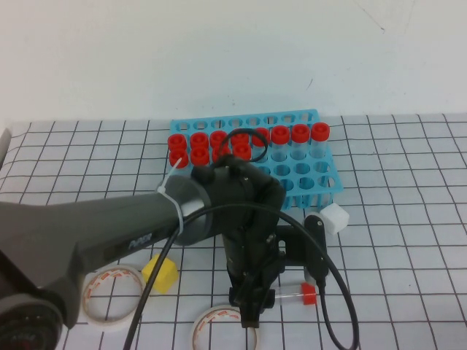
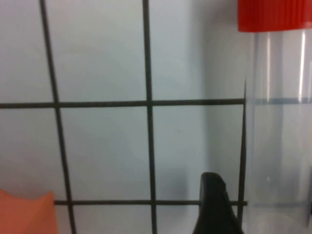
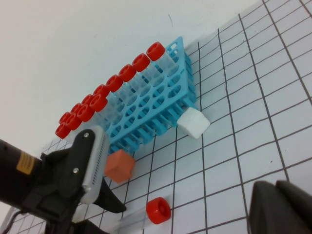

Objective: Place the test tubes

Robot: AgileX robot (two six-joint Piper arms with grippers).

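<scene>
The left gripper (image 1: 252,310) hangs open just beside the test tube (image 1: 295,294) lying before the rack (image 1: 288,119), so closing off-centre may roll it away; the right gripper (image 3: 282,207) sits clenched off to the right.

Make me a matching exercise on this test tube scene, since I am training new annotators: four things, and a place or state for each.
Things:
1. white cube
2. yellow cube
3. left gripper
4. right gripper

Places or states:
A. shut, hanging apart from the blue rack
B. open over the lying test tube
C. beside a tape roll
D. at the rack's front right corner

Pairs: 1-D, 2-C, 3-B, 4-A.
</scene>
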